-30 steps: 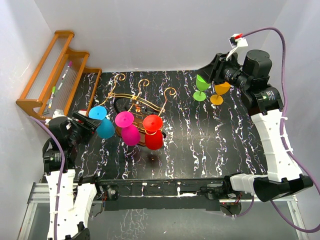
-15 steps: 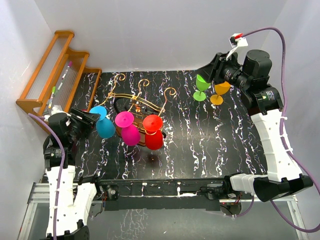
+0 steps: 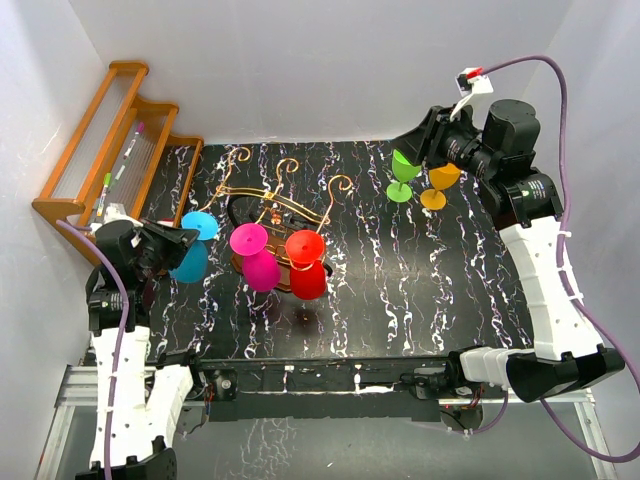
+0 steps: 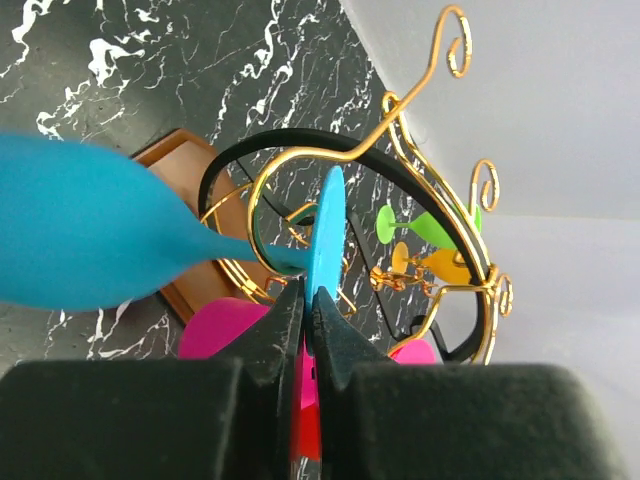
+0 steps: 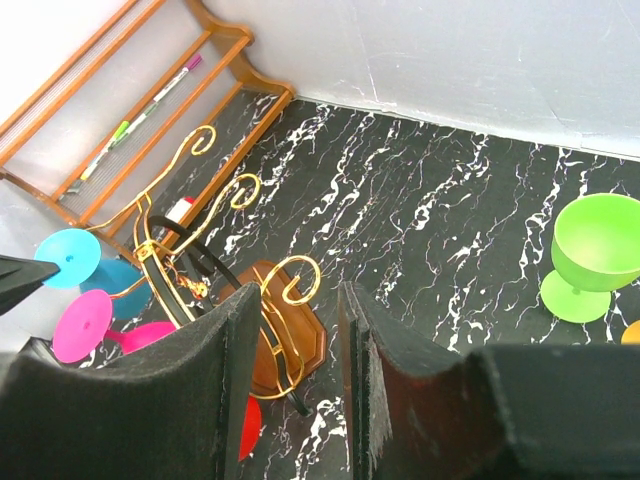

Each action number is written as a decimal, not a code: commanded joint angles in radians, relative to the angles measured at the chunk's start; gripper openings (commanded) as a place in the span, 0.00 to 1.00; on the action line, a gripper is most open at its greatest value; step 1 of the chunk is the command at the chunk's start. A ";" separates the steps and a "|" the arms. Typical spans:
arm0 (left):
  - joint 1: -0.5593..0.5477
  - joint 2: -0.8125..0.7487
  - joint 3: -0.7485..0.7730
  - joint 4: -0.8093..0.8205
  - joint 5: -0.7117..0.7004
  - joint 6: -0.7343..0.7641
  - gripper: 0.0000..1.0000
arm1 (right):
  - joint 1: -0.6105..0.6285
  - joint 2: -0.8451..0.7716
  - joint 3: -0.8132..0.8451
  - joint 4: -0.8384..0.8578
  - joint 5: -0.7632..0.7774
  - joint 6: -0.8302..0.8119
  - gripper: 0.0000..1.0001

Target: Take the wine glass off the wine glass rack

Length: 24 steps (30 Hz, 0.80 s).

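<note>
The wine glass rack is a curly golden wire frame on a brown wooden base. A blue wine glass hangs upside down at the rack's left end, bowl down. My left gripper is shut on the rim of its flat blue foot, with the stem close against the golden wire. A pink glass and a red glass hang on the rack. My right gripper hovers high at the back right, open with nothing in it.
A green glass and an orange glass stand upright at the back right, under the right wrist. An orange-brown stepped shelf with pens leans along the left wall. White walls close in the black marbled table.
My left gripper has shut on the blue glass's foot, and the glass's bowl has swung slightly left. The right arm has not moved.
</note>
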<state>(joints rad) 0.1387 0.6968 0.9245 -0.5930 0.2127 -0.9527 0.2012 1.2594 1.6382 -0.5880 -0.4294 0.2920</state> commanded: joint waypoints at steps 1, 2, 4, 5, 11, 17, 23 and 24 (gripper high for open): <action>-0.004 -0.001 0.056 -0.041 -0.015 0.022 0.00 | 0.001 -0.011 -0.003 0.075 0.004 0.005 0.39; -0.004 0.001 0.066 -0.050 -0.015 0.024 0.00 | 0.001 -0.012 -0.003 0.075 0.004 0.005 0.39; -0.004 0.003 0.086 -0.064 -0.011 0.024 0.00 | 0.001 -0.014 -0.004 0.076 0.007 0.005 0.39; -0.004 0.003 0.096 -0.070 -0.010 0.022 0.00 | 0.001 -0.016 -0.005 0.076 0.009 0.005 0.39; -0.004 -0.002 0.103 -0.041 -0.031 0.000 0.00 | 0.001 -0.035 -0.019 0.097 0.011 0.013 0.39; -0.004 0.018 0.084 0.012 -0.042 -0.017 0.00 | 0.000 -0.041 -0.028 0.108 0.012 0.018 0.39; -0.004 0.018 0.067 0.035 -0.054 -0.034 0.00 | 0.001 -0.041 -0.035 0.119 0.009 0.024 0.39; -0.003 0.017 0.062 0.039 -0.060 -0.036 0.00 | 0.001 -0.043 -0.038 0.122 0.008 0.024 0.39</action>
<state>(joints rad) 0.1345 0.7235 0.9951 -0.5991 0.1757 -0.9726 0.2012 1.2503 1.6066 -0.5453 -0.4213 0.3073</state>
